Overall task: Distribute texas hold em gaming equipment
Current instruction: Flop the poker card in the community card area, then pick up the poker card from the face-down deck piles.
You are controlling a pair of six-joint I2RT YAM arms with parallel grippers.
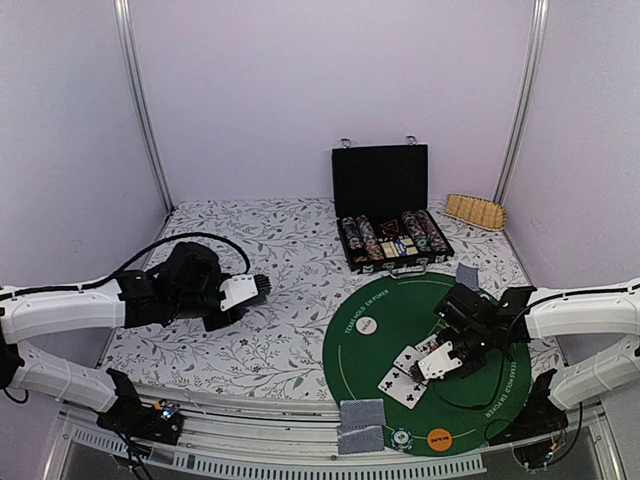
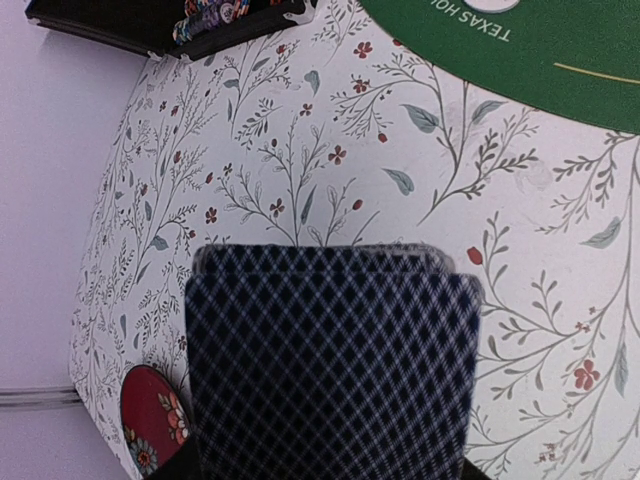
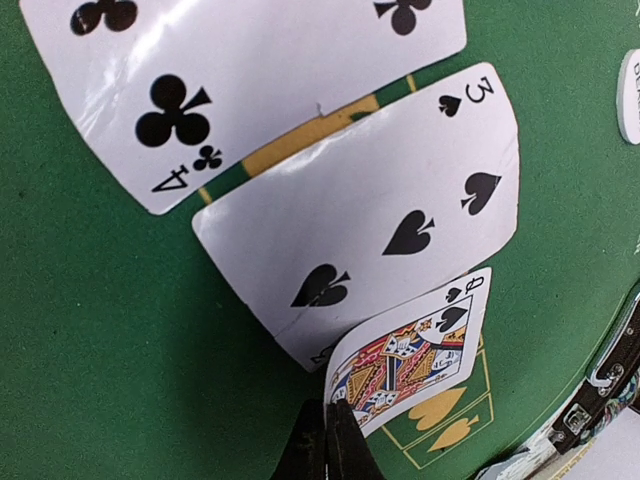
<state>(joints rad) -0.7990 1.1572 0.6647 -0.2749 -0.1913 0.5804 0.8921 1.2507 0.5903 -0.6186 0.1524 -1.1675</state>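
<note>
Dealing is under way, and in my judgement it is about half done. On the green mat, which lies by the near edge of the worktop toward its right side, the four of clubs and the three of spades lie face up, with a narrow gap between them. The right gripper is closed on a corner of the queen of spades and holds it tilted just beside the three, so this card is not yet laid down.

A face-down pair of cards lies at the near edge of the mat, and a single face-down card at its far rim. A white disc sits on the mat, and an orange disc and a striped chip are near its near rim.

The left gripper hangs over the left part of the worktop, closed on the deck, backs facing its wrist camera. I judge that more cards and most of the chips are yet to be given out.

The open black case stands at the far edge, right of the middle. Rows of poker chips fill its compartments. What lies in the middle compartment is too small to tell.
</note>
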